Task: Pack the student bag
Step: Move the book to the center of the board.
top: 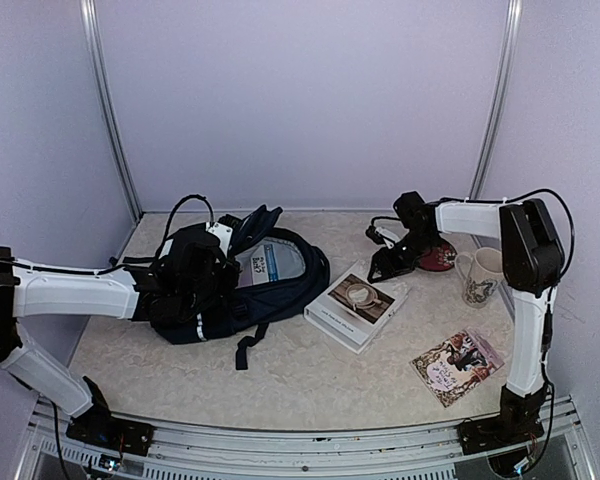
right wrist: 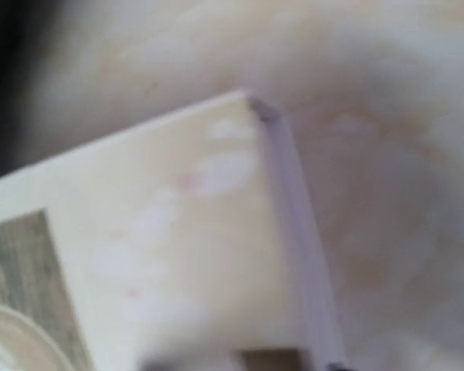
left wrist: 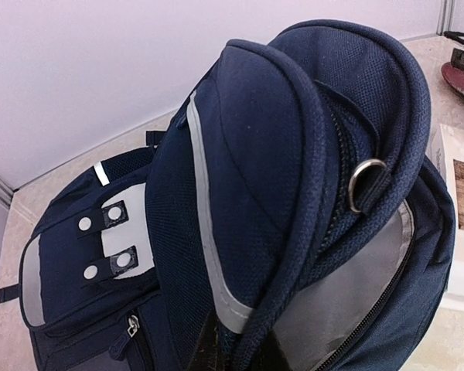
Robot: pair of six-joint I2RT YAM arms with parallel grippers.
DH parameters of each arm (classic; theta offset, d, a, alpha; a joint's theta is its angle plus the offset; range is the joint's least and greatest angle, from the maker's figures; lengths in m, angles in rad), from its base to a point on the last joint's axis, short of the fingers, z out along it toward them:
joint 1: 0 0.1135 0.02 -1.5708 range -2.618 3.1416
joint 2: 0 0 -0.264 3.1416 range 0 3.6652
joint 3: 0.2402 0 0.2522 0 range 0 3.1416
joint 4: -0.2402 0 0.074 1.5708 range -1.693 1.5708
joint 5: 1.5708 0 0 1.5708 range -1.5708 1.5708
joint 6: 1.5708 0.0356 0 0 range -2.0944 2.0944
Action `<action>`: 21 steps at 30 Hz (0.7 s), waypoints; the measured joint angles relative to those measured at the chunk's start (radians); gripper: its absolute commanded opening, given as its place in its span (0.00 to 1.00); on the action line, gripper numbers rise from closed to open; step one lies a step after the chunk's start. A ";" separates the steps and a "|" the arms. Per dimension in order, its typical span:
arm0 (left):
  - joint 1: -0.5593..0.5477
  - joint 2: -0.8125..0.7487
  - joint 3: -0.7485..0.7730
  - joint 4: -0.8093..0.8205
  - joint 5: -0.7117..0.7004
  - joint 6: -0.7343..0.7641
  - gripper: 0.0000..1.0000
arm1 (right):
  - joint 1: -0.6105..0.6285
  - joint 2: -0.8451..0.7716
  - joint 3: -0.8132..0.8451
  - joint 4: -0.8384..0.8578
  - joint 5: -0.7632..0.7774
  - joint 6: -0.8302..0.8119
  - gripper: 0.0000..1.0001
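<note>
The student bag (top: 270, 290), dark navy with pale grey patches, lies at the left of the table. Its main flap is lifted, and a light cover shows inside the opening. My left gripper (top: 205, 268) is shut on the flap's corded edge, and its dark fingertips (left wrist: 210, 349) pinch the fabric at the bottom of the left wrist view, which the student bag (left wrist: 255, 154) fills. My right gripper (top: 384, 266) hangs low at the far corner of a white book (top: 355, 302). The right wrist view is blurred and shows only that white book's (right wrist: 178, 232) corner close up, so the jaws' stance is unclear.
A red plate (top: 440, 256) and a patterned mug (top: 480, 276) stand at the back right. A small illustrated booklet (top: 458, 364) lies near the right arm's base. The white book (left wrist: 460, 178) lies just right of the bag. Walls close in the table on three sides.
</note>
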 measured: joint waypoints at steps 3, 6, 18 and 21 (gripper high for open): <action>-0.012 0.002 0.000 0.001 0.001 0.009 0.00 | 0.000 -0.053 -0.080 0.036 -0.037 0.011 0.22; -0.037 0.008 -0.003 0.005 0.000 0.024 0.00 | 0.000 -0.112 -0.175 0.076 -0.081 0.035 0.18; -0.084 0.124 0.018 0.022 -0.027 -0.092 0.00 | 0.024 -0.394 -0.657 0.303 -0.348 0.266 0.47; -0.106 0.155 0.026 0.025 -0.029 -0.093 0.00 | 0.032 -0.446 -0.700 0.350 -0.354 0.320 0.56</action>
